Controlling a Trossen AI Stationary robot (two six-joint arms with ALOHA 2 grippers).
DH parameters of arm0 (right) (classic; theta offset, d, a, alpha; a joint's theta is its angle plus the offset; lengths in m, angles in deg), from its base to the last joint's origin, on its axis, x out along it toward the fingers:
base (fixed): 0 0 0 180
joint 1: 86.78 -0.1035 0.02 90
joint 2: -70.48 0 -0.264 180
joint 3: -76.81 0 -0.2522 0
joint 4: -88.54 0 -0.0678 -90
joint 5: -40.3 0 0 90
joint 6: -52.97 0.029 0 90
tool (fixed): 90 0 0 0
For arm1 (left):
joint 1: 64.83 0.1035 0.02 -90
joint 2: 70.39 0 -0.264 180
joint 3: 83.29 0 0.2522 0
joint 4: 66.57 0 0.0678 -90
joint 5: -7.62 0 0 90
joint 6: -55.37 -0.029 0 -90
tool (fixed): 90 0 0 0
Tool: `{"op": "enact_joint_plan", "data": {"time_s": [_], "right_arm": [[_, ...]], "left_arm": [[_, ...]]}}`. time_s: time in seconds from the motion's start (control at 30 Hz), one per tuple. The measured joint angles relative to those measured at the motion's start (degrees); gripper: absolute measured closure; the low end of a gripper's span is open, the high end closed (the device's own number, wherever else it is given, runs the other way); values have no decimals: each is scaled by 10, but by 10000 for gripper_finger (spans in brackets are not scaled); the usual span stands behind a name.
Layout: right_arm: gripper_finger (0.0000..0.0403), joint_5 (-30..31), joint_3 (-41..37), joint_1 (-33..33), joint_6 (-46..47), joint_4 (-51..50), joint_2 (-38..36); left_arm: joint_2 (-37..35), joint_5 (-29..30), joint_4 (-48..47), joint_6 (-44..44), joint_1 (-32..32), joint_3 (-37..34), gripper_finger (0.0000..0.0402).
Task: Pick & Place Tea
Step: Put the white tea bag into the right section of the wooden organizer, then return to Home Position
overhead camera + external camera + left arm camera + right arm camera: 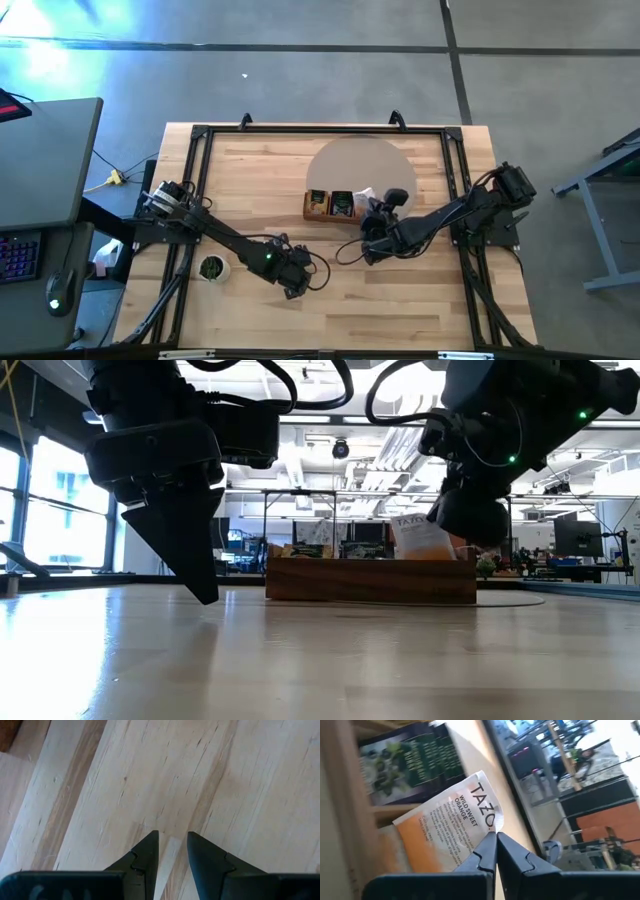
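I looked first at the big wooden counter [330, 300], which held everything I was working with. Most of it was bare, so my arms had room to move.

Next was the long brown wooden tray [345, 216], sitting near the middle of the counter, toward the far side. It had walls to keep the tea packets standing in little rooms. Dark tea packets [405, 762] already stood in it, so I judged some of the sorting was done.

My right end effector [496, 836] was over the right end of the tray. Its two fingers were pressed tight together on the corner of a white-and-orange tea packet [451, 822] marked Wild Sweet Orange. I held it by just a corner so the packet hung free and could slide into its room. From the low view, the packet seemed to sit partly inside the tray's right end, leaning, and I guessed it was close to being let go.

My left end effector [171, 851] hung low over bare counter, well apart from the tray. Its fingers stood a little apart and held nothing. It was just waiting there.

A small round cup [211, 268] with a dark-green middle sat by the left arm, out of the way.
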Motion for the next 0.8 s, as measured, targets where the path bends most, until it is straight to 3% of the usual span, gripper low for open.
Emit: {"op": "enact_joint_plan", "data": {"time_s": [0.13, 0.37, 0.6, 0.8], "right_arm": [[391, -43, 0, 0, -13, 0, 0], [352, -43, 0, -1, -14, 0, 0], [308, -111, 0, -8, 6, -1, 0], [289, -79, 8, -29, 5, -10, -16]], "left_arm": [[0, 0, 0, 0, 0, 0, 301], [0, 0, 0, 0, 0, 0, 301], [0, 0, 0, 0, 0, 0, 301], [-2, 0, -24, 0, 0, 0, 301]]}}
